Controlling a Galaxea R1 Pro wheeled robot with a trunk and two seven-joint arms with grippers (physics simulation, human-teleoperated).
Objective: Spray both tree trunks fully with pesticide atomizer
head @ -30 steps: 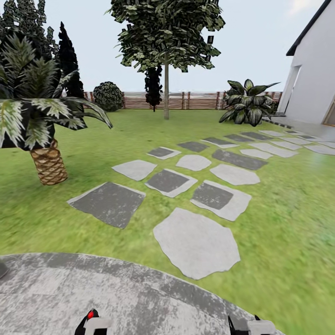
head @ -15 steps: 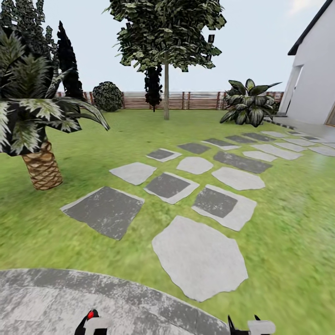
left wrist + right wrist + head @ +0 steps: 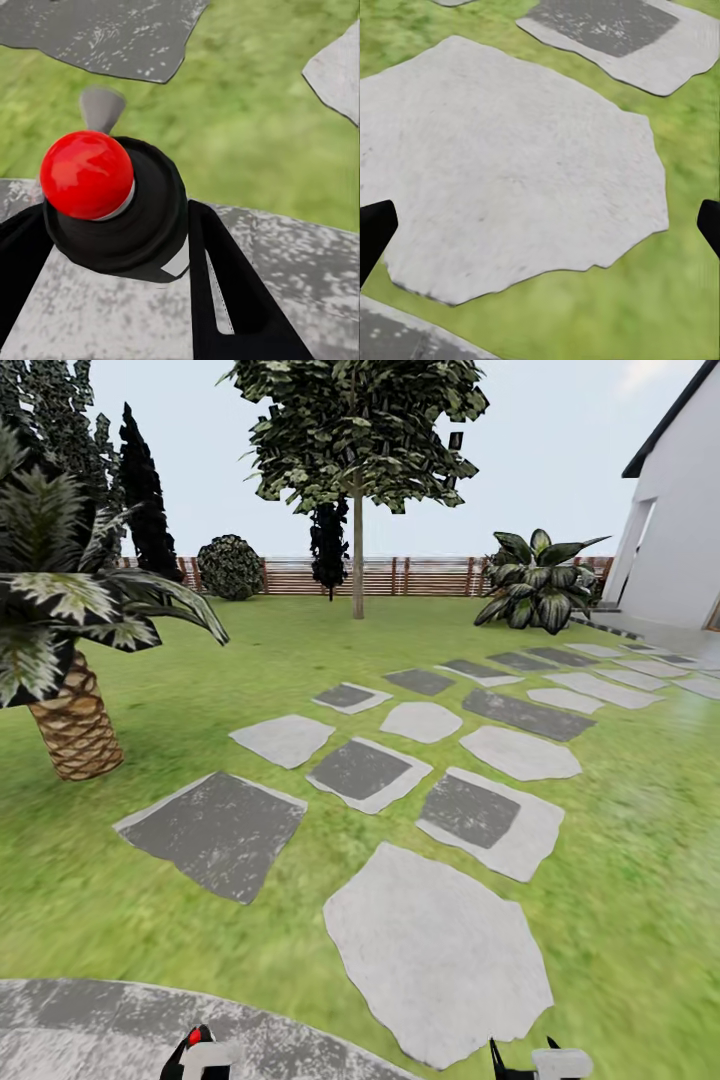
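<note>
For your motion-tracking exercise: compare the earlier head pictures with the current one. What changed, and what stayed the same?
The camera, not the garden, moved: the robot rolled forward off the stone patio, so less patio shows, and the large pale stepping stone and palm sit nearer. Nothing was grasped or released. The left gripper and right gripper hold the same low posture; the tree stands unchanged.

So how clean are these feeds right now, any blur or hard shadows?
Head view: near grass is smeared, while the tree and fence are sharper; light is flat, without hard shadows. Left wrist view: the red ball shows soft glare, grass behind is blurred. Right wrist view: the pale stone is crisp-edged.
</note>
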